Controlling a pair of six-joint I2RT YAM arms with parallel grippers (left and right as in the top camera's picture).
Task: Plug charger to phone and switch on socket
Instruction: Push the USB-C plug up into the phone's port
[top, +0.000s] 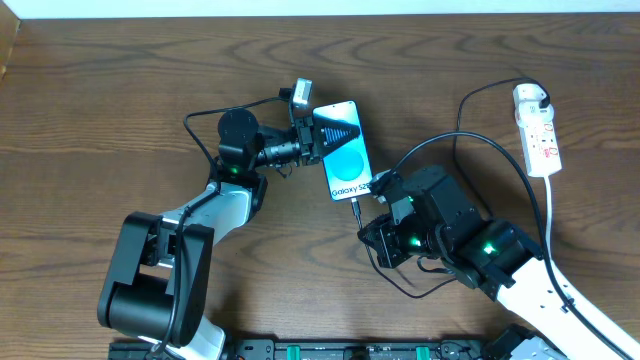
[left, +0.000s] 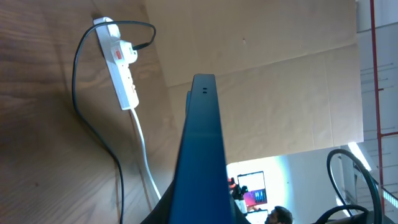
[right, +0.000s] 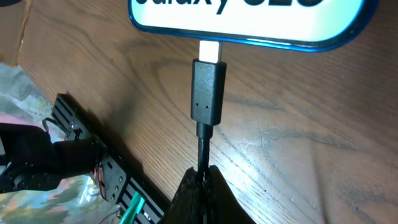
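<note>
Brown wooden table (top: 120, 90) fills my overhead view, with the phone (top: 348, 160) screen-up near the middle and the left gripper (top: 330, 130) clamped on its far end. On the right wrist camera I see the right gripper (right: 200, 183) pinched tight on the charger (right: 207, 93) cable just behind the plug, whose metal tip meets the phone's bottom edge, a bright sliver showing. Off to the right, the socket (top: 540, 135) lies well apart from the phone.

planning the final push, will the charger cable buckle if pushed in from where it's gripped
Probably not: the right gripper pinches the charger just behind its rigid plug, leaving a short stretch. Farther back it curls loosely, so it's likely floppy.
</note>
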